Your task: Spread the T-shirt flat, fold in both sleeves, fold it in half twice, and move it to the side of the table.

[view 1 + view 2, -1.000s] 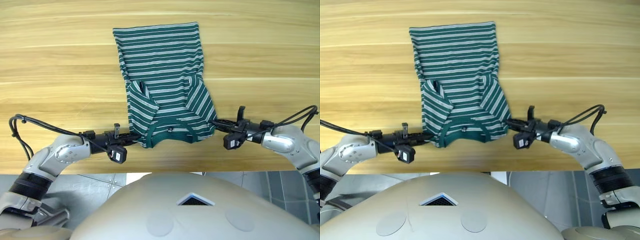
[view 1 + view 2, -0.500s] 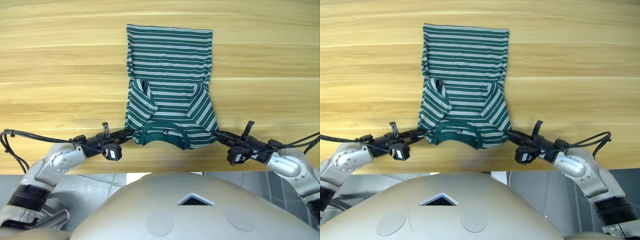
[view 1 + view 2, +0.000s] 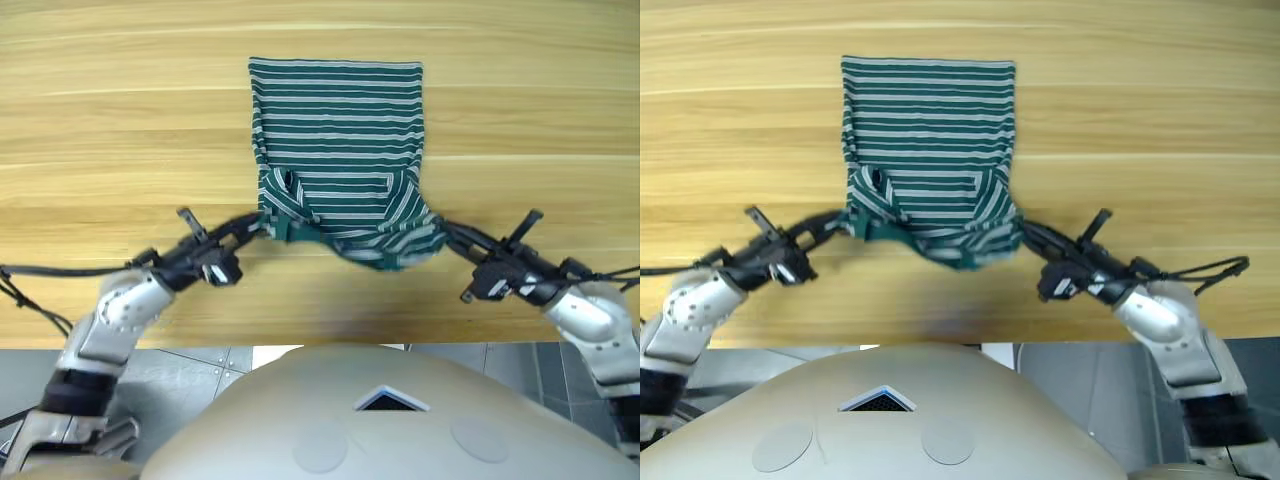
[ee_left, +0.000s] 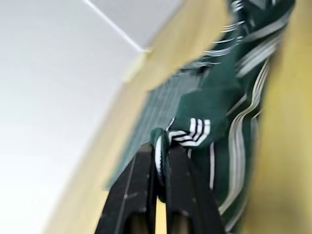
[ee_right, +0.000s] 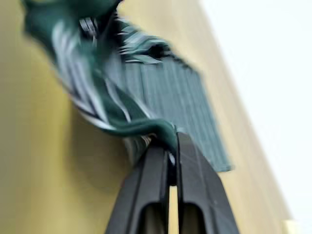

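Green striped T-shirt (image 3: 338, 130), sleeves folded in, near edge lifted off table (image 3: 120, 130); wrist close-ups: corners clamped by left gripper (image 4: 160, 148) and right gripper (image 5: 171, 144).

Plain indoor workspace, maybe a lab, broad wood-grain table (image 3: 120, 150) — grey tiled floor (image 3: 200, 368) below its near edge

Green striped T-shirt (image 3: 338, 130) — sleeves folded in — near end lifted.
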Motion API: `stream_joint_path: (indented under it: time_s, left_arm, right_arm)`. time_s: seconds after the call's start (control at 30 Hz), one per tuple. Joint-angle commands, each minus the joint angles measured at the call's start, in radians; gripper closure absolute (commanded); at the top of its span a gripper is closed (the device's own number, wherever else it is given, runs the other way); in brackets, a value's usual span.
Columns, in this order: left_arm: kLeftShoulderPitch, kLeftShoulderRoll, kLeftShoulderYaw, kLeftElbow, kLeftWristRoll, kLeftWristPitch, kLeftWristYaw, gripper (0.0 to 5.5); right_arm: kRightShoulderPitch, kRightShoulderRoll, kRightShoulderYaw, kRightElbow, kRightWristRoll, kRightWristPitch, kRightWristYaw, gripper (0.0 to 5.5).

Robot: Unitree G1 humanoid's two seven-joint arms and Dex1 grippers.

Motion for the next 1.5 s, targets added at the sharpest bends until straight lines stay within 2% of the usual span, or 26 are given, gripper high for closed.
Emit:
stream_joint_path:
  time_s: [0.03, 0.2, 0.53, 0.73, 0.97, 1.03, 1.17, 1.5]
  left_arm:
    - [-0.196, -0.102, -0.014, 0.099, 0.081, 0.082, 0.06, 5.45]
    - [-0.424, -0.182, -0.027, 0.302, 0.159, 0.133, 0.137, 5.45]
    - [-0.867, -0.3, -0.154, 0.898, 0.298, 0.052, 0.307, 5.45]
    - [-1.029, -0.34, -0.197, 1.166, 0.332, 0.036, 0.398, 5.45]
    - [-1.113, -0.361, -0.217, 1.331, 0.335, 0.067, 0.454, 5.45]
    - [-1.121, -0.371, -0.221, 1.357, 0.332, 0.078, 0.445, 5.45]
    - [-1.134, -0.39, -0.21, 1.397, 0.306, 0.119, 0.42, 4.67]
    - [-1.205, -0.424, -0.176, 1.443, 0.272, 0.236, 0.433, 3.16]
  right_arm:
    - [-0.233, 0.121, 0.021, 0.112, -0.079, 0.063, -0.075, 5.5]
    - [-0.515, 0.236, 0.076, 0.356, -0.21, 0.093, -0.182, 5.5]
    - [-1.005, 0.405, 0.223, 1.047, -0.396, 0.08, -0.447, 5.5]
    - [-1.144, 0.466, 0.282, 1.311, -0.427, 0.055, -0.551, 5.5]
    - [-1.209, 0.487, 0.301, 1.44, -0.424, 0.068, -0.603, 5.5]
    - [-1.225, 0.503, 0.306, 1.462, -0.424, 0.075, -0.608, 5.11]
    - [-1.26, 0.527, 0.305, 1.504, -0.416, 0.113, -0.613, 4.42]
    - [-1.341, 0.624, 0.29, 1.568, -0.389, 0.207, -0.627, 2.75]
